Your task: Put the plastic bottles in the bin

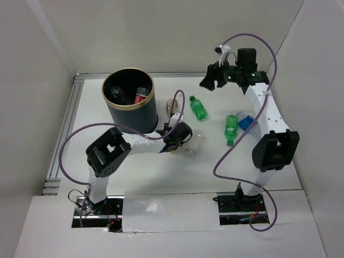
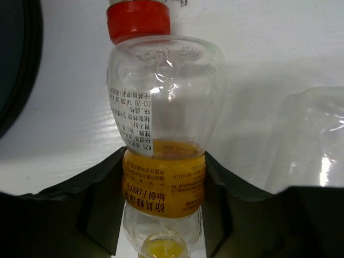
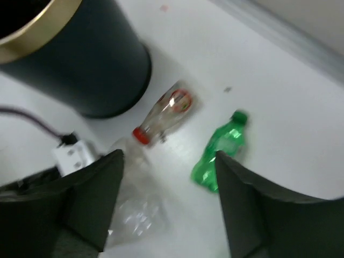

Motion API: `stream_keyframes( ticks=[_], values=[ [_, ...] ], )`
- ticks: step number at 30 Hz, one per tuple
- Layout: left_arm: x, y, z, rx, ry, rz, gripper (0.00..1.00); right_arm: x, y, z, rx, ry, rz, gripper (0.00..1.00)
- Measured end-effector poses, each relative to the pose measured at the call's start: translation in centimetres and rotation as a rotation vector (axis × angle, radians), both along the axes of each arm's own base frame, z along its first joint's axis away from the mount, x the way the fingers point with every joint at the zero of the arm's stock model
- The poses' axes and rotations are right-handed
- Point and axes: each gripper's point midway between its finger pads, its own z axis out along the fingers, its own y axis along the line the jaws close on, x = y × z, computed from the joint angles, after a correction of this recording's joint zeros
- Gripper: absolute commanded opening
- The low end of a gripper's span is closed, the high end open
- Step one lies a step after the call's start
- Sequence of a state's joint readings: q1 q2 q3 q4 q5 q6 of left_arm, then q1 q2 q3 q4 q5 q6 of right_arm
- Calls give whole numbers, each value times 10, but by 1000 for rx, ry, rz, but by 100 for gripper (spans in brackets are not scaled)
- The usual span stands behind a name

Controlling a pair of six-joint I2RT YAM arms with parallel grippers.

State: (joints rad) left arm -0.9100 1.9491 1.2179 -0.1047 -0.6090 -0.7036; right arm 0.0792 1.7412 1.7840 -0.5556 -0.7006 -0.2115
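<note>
My left gripper (image 1: 174,122) (image 2: 164,161) is low on the table, shut on the orange label of a clear bottle (image 2: 161,91) whose yellow cap (image 3: 141,135) points back toward me. Just beyond lies a clear red-labelled bottle (image 1: 172,107) (image 3: 173,103). Another clear bottle (image 1: 193,145) (image 2: 312,140) (image 3: 134,209) lies to the gripper's right. Two green bottles (image 1: 198,108) (image 1: 231,129) lie further right; one shows in the right wrist view (image 3: 226,140). The dark bin (image 1: 131,115) (image 3: 91,64) with a gold rim stands at back left, with bottles inside. My right gripper (image 1: 212,83) (image 3: 169,156) is open, empty and raised.
A small blue thing (image 1: 247,123) lies beside the right green bottle. White walls enclose the table on the left, back and right. A rail (image 1: 64,129) runs along the table's left edge. The bin's dark wall (image 2: 13,64) is close on the left gripper's left.
</note>
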Motion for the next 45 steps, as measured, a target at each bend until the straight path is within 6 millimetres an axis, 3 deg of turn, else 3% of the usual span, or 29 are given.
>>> stream_keyframes(
  ticks=[2,4,7,10,14,17,20,23,26,29,30,31,35,39,42,43,45],
  values=[
    [0,1,1,-1,3,-3,4,-28,-1,-16,-22,52,30,91],
    [-4,4,6,10,4,-22,1,-49,-14,-37,-30,114,25,99],
    [-11,7,40,-7,-37,-70,1,-67,-46,-72,-33,221,-49,99],
    [-12,2,113,-99,-151,-117,3,-75,-80,-106,-44,320,-162,99],
    [-5,3,244,-259,-389,-133,6,-80,-112,-133,-79,394,-288,99],
    [10,32,329,-350,-568,-61,12,-79,-124,-147,-117,419,-348,99],
    [34,81,369,-348,-676,76,12,-83,-131,-165,-148,455,-391,99],
    [67,129,366,-273,-701,225,13,-89,-137,-182,-170,497,-422,99],
    [99,165,339,-180,-661,339,16,-91,-141,-195,-184,527,-441,99],
    [123,188,305,-84,-588,406,54,-93,-145,-207,-196,550,-461,99],
    [128,193,293,-54,-561,419,92,-93,-147,-211,-200,558,-466,99],
    [130,197,286,-30,-541,424,100,-93,-149,-215,-205,566,-473,99],
    [132,202,269,27,-488,434,100,-93,-154,-232,-229,609,-496,99],
    [116,180,284,30,-519,350,100,-93,-162,-250,-272,646,-534,99],
    [86,130,307,-38,-559,178,95,-92,-167,-267,-293,679,-556,78],
    [72,110,314,-78,-569,102,94,-91,-168,-274,-296,693,-562,59],
    [44,74,320,-149,-576,-32,94,-90,-168,-283,-304,717,-556,42]
  ],
)
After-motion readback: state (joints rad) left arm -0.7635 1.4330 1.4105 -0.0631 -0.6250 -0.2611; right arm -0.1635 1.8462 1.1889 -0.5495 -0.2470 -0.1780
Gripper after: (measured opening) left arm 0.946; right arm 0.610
